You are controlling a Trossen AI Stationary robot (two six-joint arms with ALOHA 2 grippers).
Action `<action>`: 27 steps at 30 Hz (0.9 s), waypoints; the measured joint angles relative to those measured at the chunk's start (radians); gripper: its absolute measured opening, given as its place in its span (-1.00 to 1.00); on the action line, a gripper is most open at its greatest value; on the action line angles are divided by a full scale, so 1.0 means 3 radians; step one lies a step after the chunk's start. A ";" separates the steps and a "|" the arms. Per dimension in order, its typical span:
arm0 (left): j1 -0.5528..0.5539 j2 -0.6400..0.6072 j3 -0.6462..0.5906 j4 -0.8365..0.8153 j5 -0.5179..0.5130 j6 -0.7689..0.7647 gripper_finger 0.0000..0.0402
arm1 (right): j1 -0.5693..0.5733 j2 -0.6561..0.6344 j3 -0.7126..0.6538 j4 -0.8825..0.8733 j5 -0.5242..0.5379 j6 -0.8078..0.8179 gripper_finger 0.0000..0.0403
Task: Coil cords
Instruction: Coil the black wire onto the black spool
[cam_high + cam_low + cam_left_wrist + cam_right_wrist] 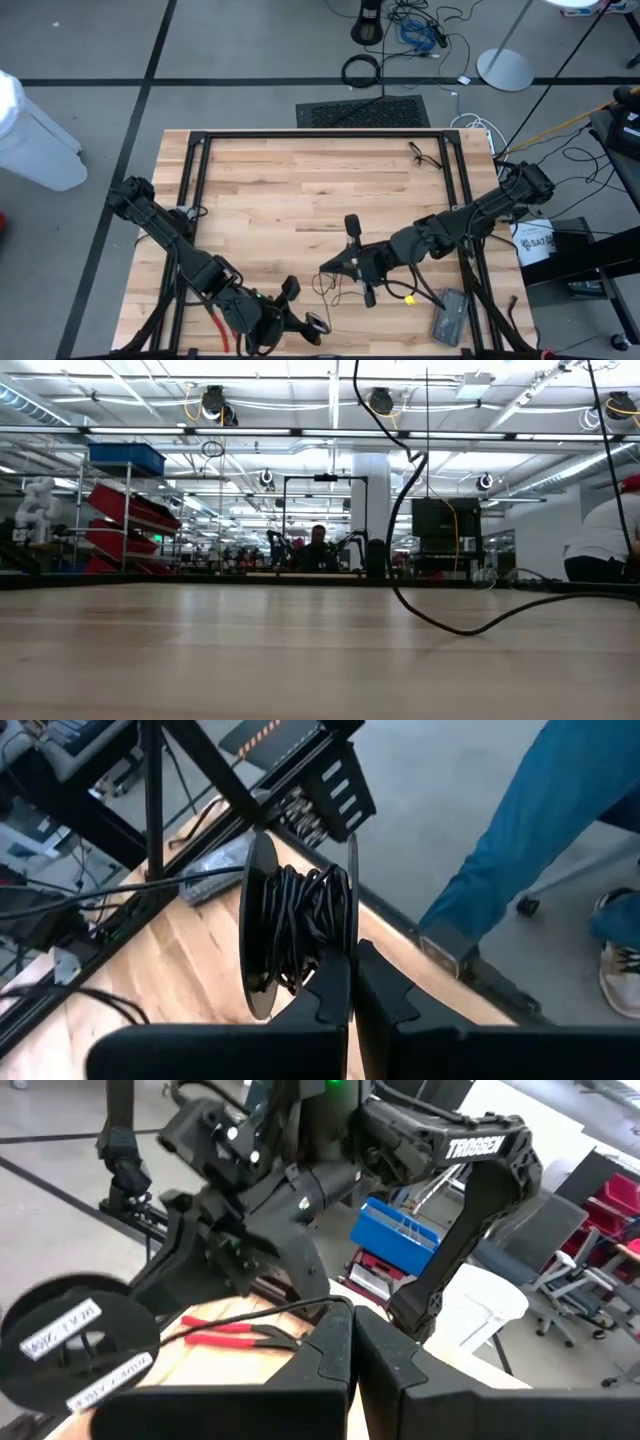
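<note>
Left gripper (350,1005): fingers pressed together, pinching the rim of a black spool (295,925) wound with thin black cord (300,915), at the table's (300,190) near edge. Right gripper (352,1355): fingers closed, clamping the cord's free strand near table centre. Red-handled pliers (235,1335) lie beside the spool.

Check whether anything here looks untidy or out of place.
Yes. The cord on the spool held by the left gripper is wound unevenly, in crossing loops. A loose length runs to the right gripper, and red pliers lie on the table near the spool.
</note>
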State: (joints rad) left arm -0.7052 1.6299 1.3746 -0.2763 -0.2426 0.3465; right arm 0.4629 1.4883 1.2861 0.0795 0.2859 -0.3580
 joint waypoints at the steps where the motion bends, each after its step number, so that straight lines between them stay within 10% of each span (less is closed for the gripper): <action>1: -0.0001 0.0000 0.0000 0.0020 0.0011 -0.0001 -0.99 | 0.0000 0.0000 0.0000 -0.0019 -0.0007 0.0007 -1.00; 27: -0.0037 -0.0313 0.0000 -0.0966 -0.1194 -0.1314 -0.99 | 0.0225 -0.0217 -0.0181 -0.1934 0.0362 0.1806 -0.78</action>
State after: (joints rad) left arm -0.7162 1.5360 1.3746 -0.5661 -0.6007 -0.0477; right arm 0.5305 1.4231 1.2317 -0.5009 0.3944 0.1838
